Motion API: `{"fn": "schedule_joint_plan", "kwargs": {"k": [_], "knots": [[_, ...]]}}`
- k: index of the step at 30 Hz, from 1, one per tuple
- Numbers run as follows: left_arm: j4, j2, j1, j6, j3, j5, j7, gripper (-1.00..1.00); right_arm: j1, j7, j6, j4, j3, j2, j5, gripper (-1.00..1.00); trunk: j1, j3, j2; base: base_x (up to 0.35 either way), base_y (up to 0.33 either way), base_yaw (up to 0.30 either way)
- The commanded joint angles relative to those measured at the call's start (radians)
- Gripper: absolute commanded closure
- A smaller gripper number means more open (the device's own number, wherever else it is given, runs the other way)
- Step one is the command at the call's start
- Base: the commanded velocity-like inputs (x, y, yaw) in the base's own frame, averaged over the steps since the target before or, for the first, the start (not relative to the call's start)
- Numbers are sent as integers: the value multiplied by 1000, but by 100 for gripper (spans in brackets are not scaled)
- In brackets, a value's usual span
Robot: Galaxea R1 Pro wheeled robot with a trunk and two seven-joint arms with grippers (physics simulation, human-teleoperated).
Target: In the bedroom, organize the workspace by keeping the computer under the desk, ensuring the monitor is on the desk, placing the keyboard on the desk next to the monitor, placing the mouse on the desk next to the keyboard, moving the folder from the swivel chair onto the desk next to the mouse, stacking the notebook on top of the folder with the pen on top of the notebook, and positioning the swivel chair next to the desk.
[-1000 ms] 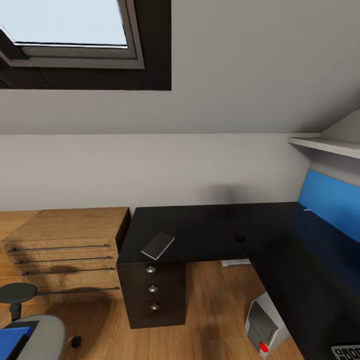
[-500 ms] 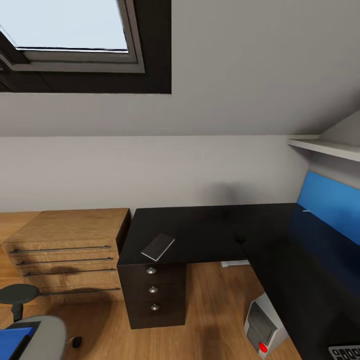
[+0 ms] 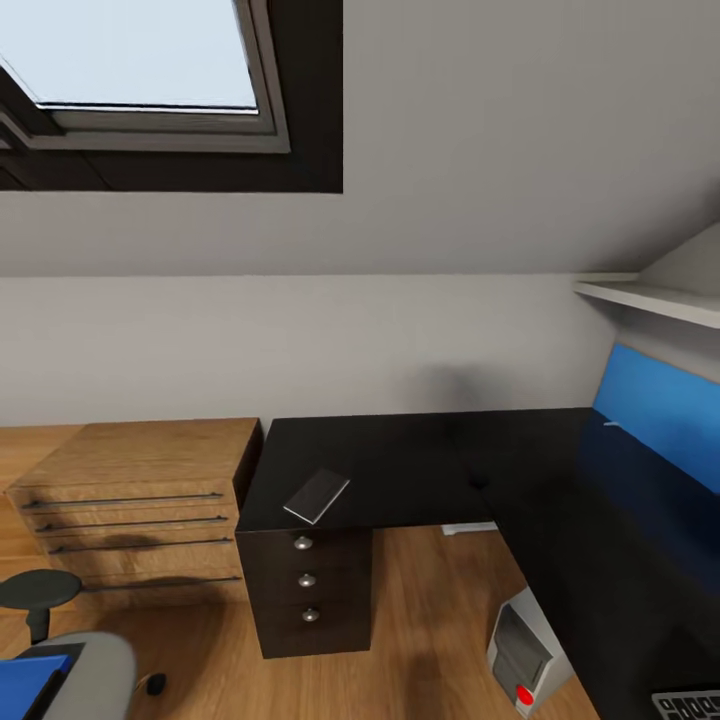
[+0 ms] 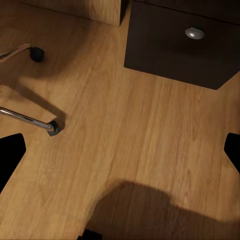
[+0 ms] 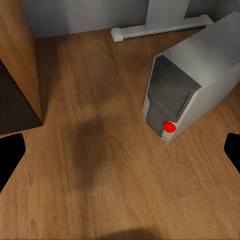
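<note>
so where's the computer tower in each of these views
Head view: the computer stands low right, on the floor by the desk.
Left wrist view: not in it.
Right wrist view: upper right, red button facing the camera.
Shared landmark: the white desk foot behind it.

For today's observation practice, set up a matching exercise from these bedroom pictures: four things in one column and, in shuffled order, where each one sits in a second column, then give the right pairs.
Things:
1. notebook
2. computer
3. folder
4. keyboard

Places:
A. on the wooden floor, below the desk's right wing
B. on the swivel chair, at the head view's lower left corner
C. on the desk top, above the drawer unit
D. on the desk's right wing, at the head view's lower right corner

Pairs: 1-C, 2-A, 3-B, 4-D
</note>
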Motion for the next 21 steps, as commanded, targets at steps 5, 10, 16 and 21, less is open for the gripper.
{"fn": "schedule_joint_plan", "kwargs": {"k": [5, 10, 16, 21], "knots": [[0, 0, -1, -3, 3, -1, 2, -100, -1, -2, -3, 1, 6, -1, -7, -100, -19, 14, 34, 0, 0, 0], [1, 1, -1, -3, 4, -1, 2, -100, -1, -2, -3, 2, 5, -1, -7, -100, -38, 30, 69, 0, 0, 0], [1, 1, -1, -3, 3, 0, 2, -100, -1, -2, -3, 2, 5, -2, -8, -100, -42, 33, 76, 0, 0, 0], [2, 1, -1, -3, 3, 0, 2, -100, -1, -2, -3, 2, 5, -2, -8, -100, -42, 33, 76, 0, 0, 0]]}}
